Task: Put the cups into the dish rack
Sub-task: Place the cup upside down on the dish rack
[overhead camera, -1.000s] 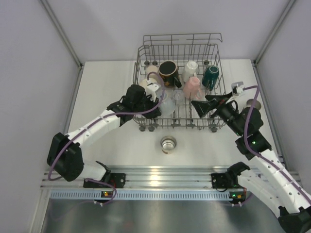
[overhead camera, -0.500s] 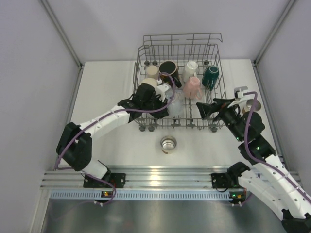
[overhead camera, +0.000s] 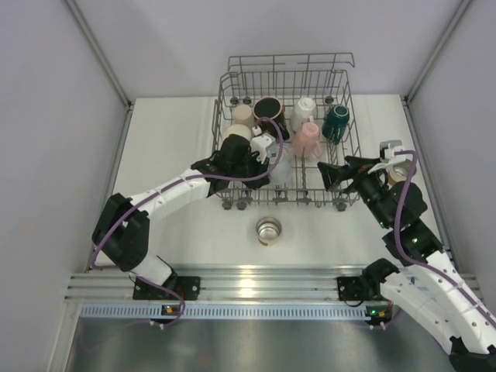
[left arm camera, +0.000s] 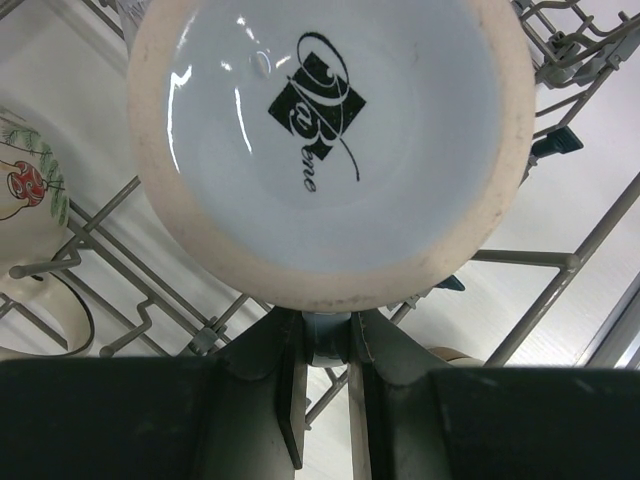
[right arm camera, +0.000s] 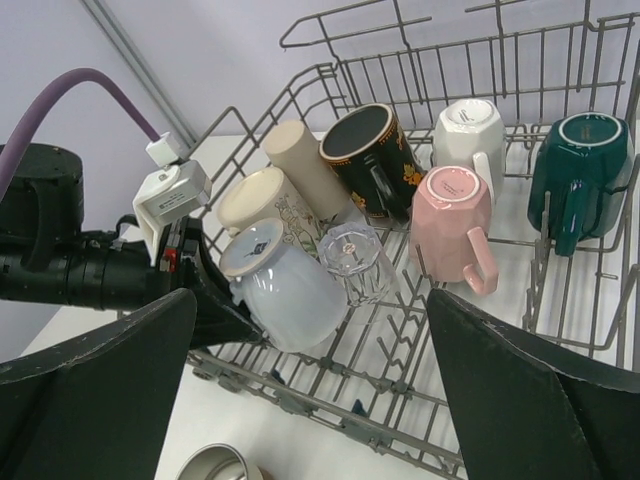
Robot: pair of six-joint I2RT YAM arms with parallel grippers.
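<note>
Left pincer point(left arm camera: 325, 345) moved the white cup point(left arm camera: 325, 150) further into the dish rack point(overhead camera: 287, 74); right pincer point(overhead camera: 333, 174) withdrew.

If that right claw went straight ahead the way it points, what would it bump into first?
The right gripper would probably meet the clear glass in the dish rack first, beside the pale mug; depth is unclear.

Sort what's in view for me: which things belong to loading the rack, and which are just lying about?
Job: grey wire dish rack; pale white ceramic mug pinched in the left end effector; pink mug, dark green mug, black mug, clear glass in the rack; shiny steel cup on the white table, not yet loaded.
Lying about: silver mounting rail; purple cables.
</note>
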